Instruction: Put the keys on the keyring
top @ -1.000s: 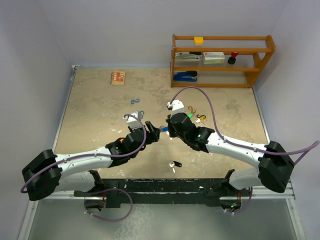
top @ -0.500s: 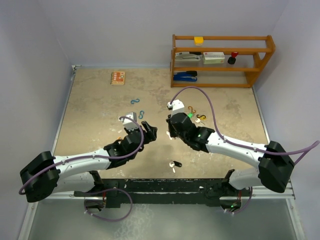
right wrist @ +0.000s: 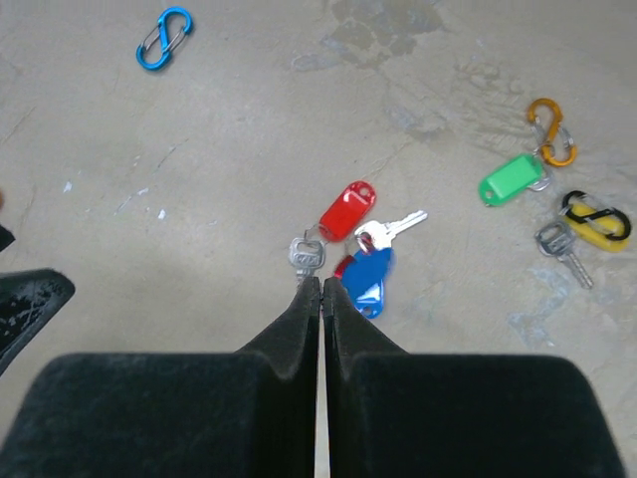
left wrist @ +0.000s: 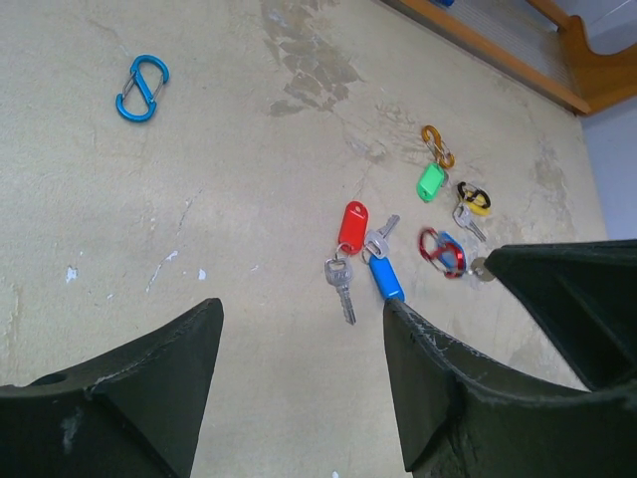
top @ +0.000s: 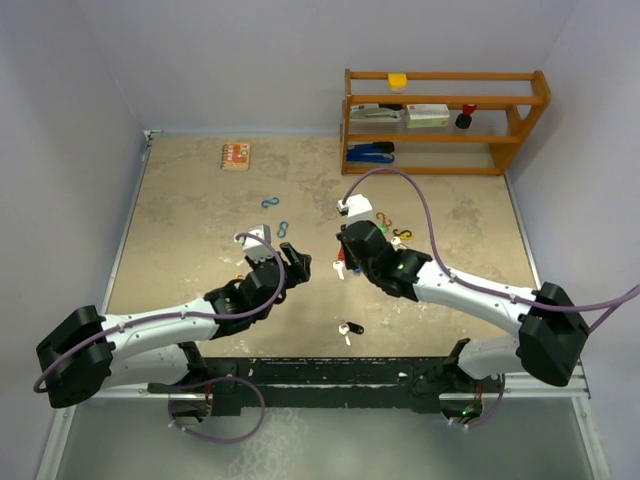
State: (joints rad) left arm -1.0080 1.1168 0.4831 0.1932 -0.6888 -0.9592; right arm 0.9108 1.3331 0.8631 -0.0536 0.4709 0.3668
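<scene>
The closed right jaws cover part of the blue-tagged key [right wrist: 370,274].

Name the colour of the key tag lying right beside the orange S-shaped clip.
Green. The key tag shows best in the right wrist view.

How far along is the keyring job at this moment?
Nothing visibly done: the red-tagged key, blue-tagged key, green-tagged key and yellow-tagged key lie loose on the table. In hand: left end effector open and empty; right end effector shut near the red and blue ones, grip contents unclear. All threading remains.
</scene>
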